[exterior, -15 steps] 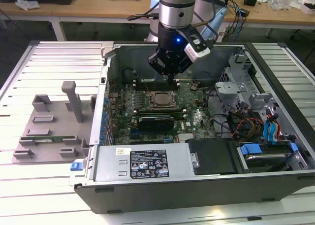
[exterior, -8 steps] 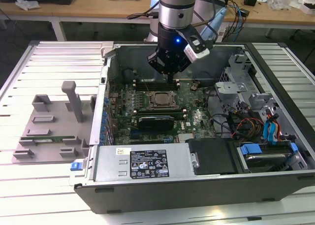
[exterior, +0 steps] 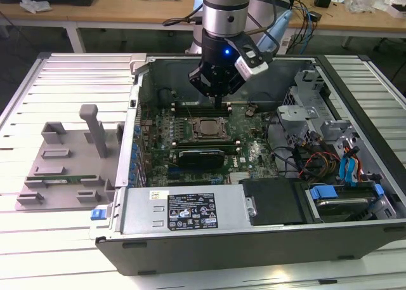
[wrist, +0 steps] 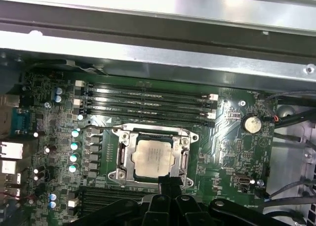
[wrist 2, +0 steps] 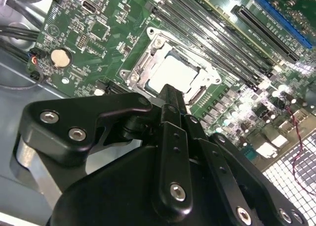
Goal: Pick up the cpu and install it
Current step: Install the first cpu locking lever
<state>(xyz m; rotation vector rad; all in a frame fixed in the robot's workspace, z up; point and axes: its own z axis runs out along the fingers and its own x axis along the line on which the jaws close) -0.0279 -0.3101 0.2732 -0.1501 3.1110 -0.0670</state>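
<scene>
1. cpu (wrist: 154, 158) lies flat in the socket (wrist: 153, 157) on the motherboard (wrist: 227, 147), inside the case (exterior: 355, 195).
2. gripper (exterior: 219, 101) hangs just above the socket's far edge, apart from the cpu.
3. fingers (wrist 2: 170, 100) pressed together, gripping nothing.

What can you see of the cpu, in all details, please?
The cpu is a small flat square chip with a pale silver-grey metal top. It lies flat inside the metal socket frame on the green motherboard, in both wrist views. The gripper hangs just above the socket's edge; contact with the chip cannot be told.
</scene>
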